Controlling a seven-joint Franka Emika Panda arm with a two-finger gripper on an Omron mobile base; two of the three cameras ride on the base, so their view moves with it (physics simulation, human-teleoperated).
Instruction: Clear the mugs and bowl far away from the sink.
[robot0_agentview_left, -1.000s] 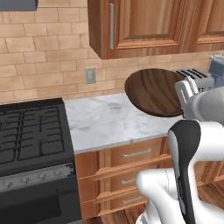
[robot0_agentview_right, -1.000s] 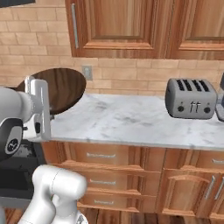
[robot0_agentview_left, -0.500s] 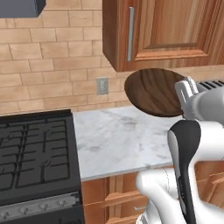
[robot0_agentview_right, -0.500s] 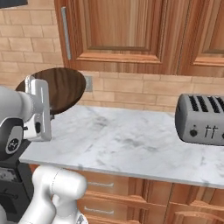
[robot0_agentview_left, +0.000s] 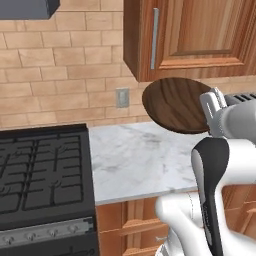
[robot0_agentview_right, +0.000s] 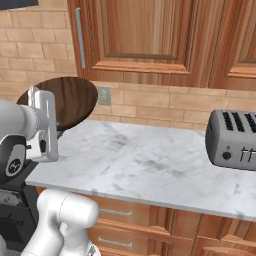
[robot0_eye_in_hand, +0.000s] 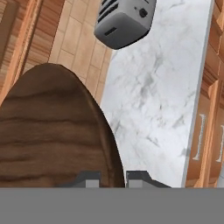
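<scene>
Reading the surfaces turns up no brand, label or legible writing anywhere; the toaster (robot0_agentview_right: 234, 141) has a small dark knob and markings too small to make out.

The gripper (robot0_eye_in_hand: 113, 178) is narrowed onto the rim of the bowl (robot0_agentview_left: 176, 104), one dark fingertip on each side of the rim's edge in the hand view, so the claw holds the bowl by its edge. The bowl is a wide, shallow, dark brown wood-grain dish, carried up in the air and tilted, well above the white marble counter (robot0_agentview_right: 150, 165) and touching nothing but the claw. In the left base view it hangs in front of the lower edge of the wooden wall cabinet (robot0_agentview_left: 200, 35), to the right of the wall outlet (robot0_agentview_left: 122, 97). In the right base view the bowl (robot0_agentview_right: 67, 100) sits at the left, just left of the same outlet and behind the white hand.

A black gas stove (robot0_agentview_left: 42, 172) adjoins the counter's left end. The grey toaster stands on the counter at the right, well apart from the bowl. Brick wall runs behind the counter.
</scene>
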